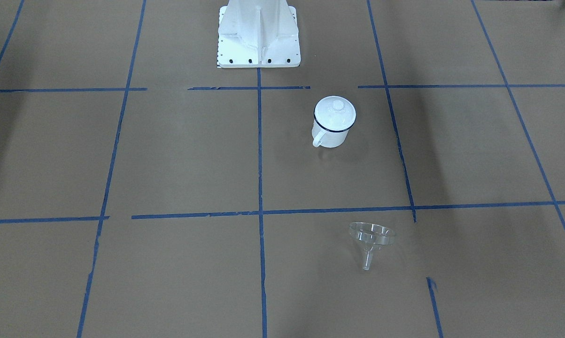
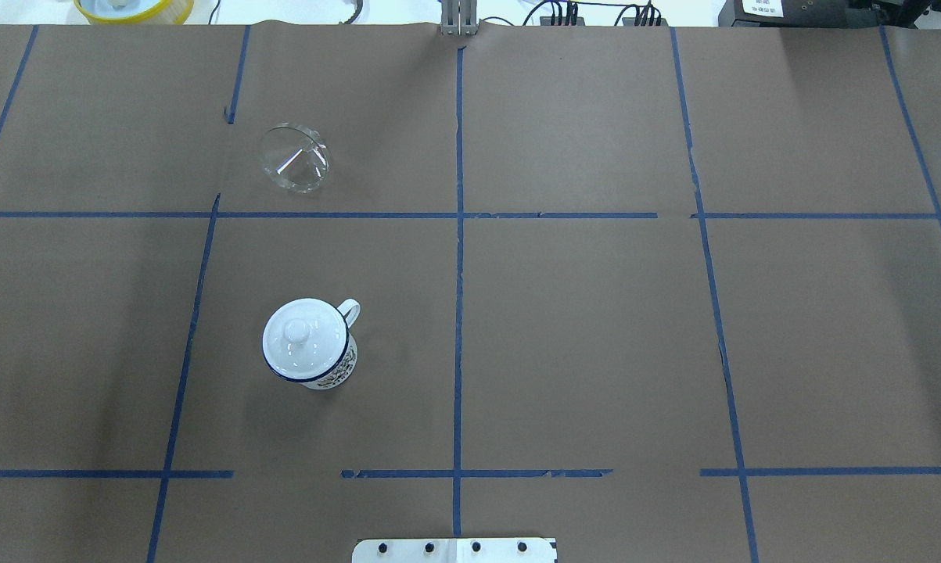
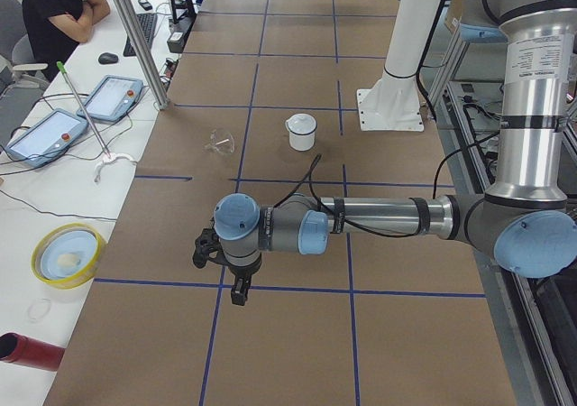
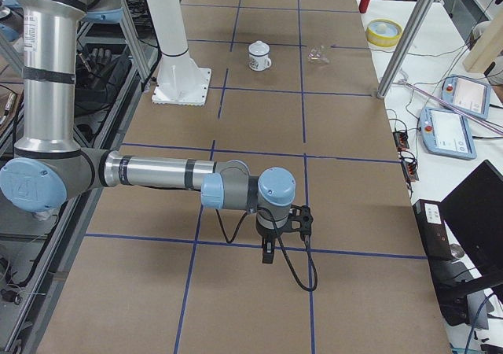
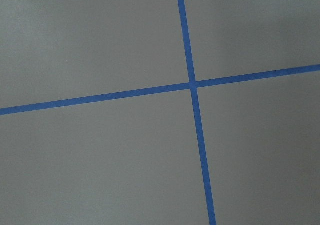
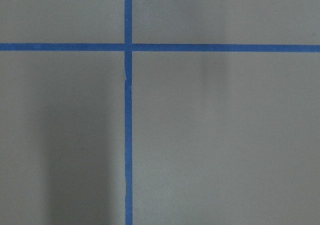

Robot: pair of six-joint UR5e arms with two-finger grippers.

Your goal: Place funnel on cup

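The cup (image 1: 331,134) is a white enamel mug with a dark blue rim. It stands upright on the brown table with a round white knobbed lid (image 1: 335,112) on it. It also shows in the overhead view (image 2: 333,374). The clear funnel (image 1: 371,237) lies on its side, apart from the cup, farther from the robot; it also shows in the overhead view (image 2: 294,160). Both grippers show only in the side views: the left gripper (image 3: 236,293) and the right gripper (image 4: 267,256) point down over bare table, far from both things. I cannot tell whether they are open or shut.
The white robot base (image 1: 259,33) stands at the table's near middle edge. A yellow bowl (image 3: 68,254), tablets (image 3: 117,95) and a metal post (image 3: 135,36) are beside the table's far side, where an operator (image 3: 54,9) sits. Blue tape lines grid the table.
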